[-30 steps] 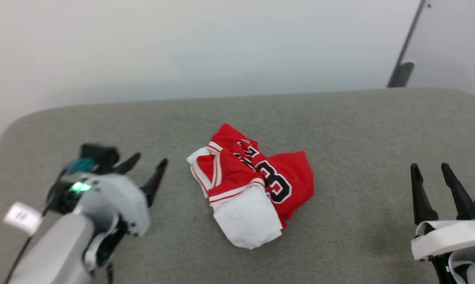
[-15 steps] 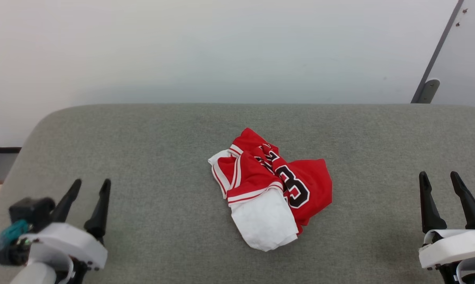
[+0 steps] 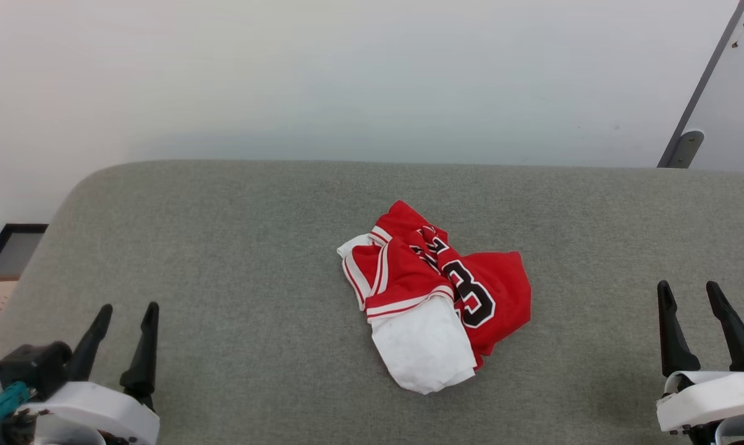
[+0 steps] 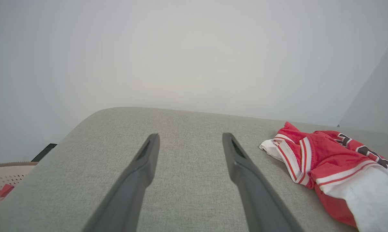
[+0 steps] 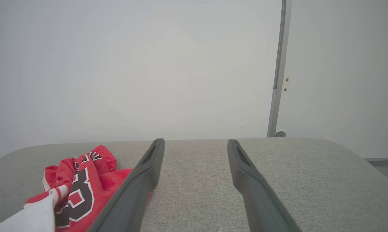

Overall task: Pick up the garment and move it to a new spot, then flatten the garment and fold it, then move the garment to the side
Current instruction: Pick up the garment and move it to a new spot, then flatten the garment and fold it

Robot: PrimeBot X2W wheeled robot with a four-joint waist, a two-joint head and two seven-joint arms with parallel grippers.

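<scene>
The garment point(image 3: 437, 290), a red jersey with a white sleeve, striped trim and a black "3", lies crumpled in a heap at the middle of the grey padded table point(image 3: 224, 247). Far to its left, near the front edge, my left gripper point(image 3: 128, 312) stands open and empty. Its two fingers are spread over bare table in the left wrist view, my left gripper point(image 4: 190, 137) well left of the garment point(image 4: 326, 161). At the front right my right gripper point(image 3: 687, 287) is open too, apart from the cloth. In the right wrist view my right gripper point(image 5: 195, 141) sits right of the garment point(image 5: 81, 180).
A pale perforated basket point(image 4: 4, 175) with red cloth in it stands off the table's left end. A white wall rises behind the table, with a grey post point(image 3: 699, 93) at the right. The table's corners are rounded.
My left arm has drawn back from beside the garment to the front left corner. The head camera has shifted, so the whole picture slid right. The garment lies as before.
</scene>
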